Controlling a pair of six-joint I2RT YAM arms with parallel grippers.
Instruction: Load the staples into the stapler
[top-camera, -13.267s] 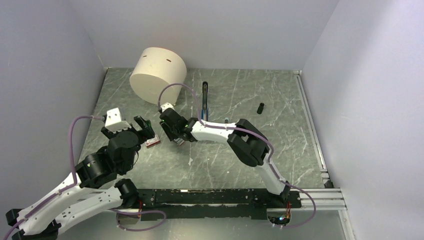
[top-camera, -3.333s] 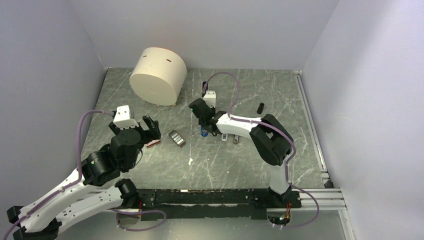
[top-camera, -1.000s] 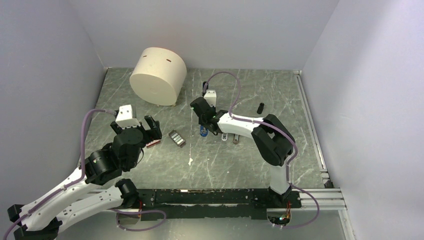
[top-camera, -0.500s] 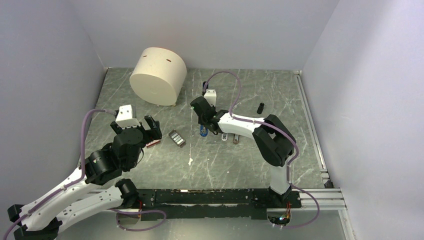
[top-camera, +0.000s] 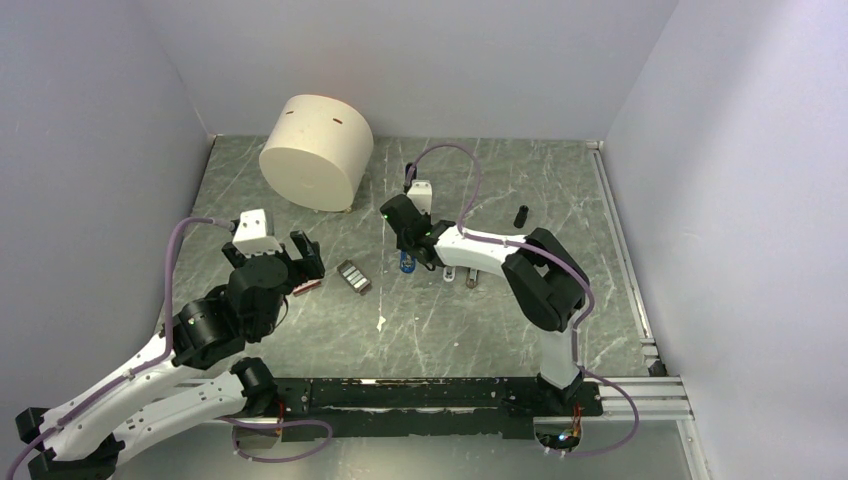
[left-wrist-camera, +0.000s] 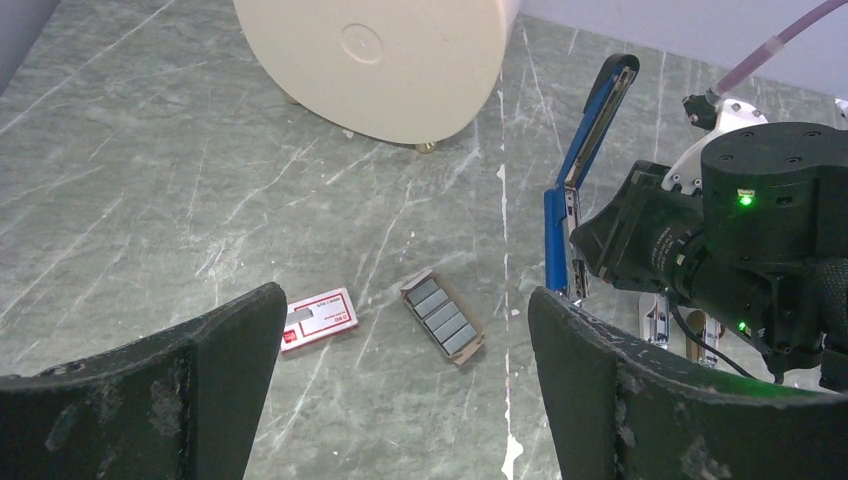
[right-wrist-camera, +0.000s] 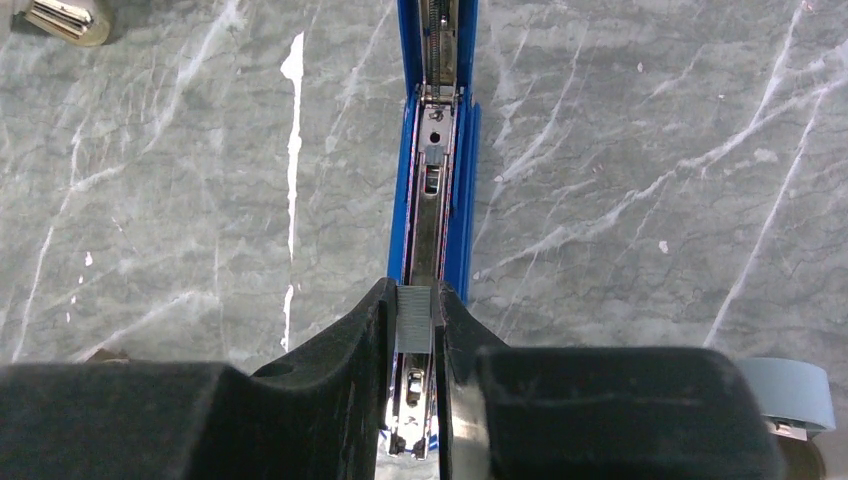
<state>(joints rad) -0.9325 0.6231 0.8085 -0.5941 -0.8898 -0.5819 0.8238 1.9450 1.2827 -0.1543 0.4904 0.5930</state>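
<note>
The blue stapler (right-wrist-camera: 437, 150) lies flipped open on the table, its metal channel facing up. My right gripper (right-wrist-camera: 414, 322) is shut on a small ribbed silver block of staples (right-wrist-camera: 414, 318), held right over the near end of that channel. In the top view the right gripper (top-camera: 405, 242) covers most of the stapler (top-camera: 406, 263). More staples (left-wrist-camera: 443, 317) lie in an open cardboard tray, with the red-and-white box sleeve (left-wrist-camera: 318, 318) to its left. My left gripper (left-wrist-camera: 400, 385) hangs open above and in front of them, holding nothing.
A large cream cylinder (top-camera: 316, 150) stands at the back left. A small black cylinder (top-camera: 521, 216) is at the back right. A shiny metal piece (top-camera: 471, 279) lies beside the right arm, and a pale-blue capsule (right-wrist-camera: 795, 395) lies near the right gripper.
</note>
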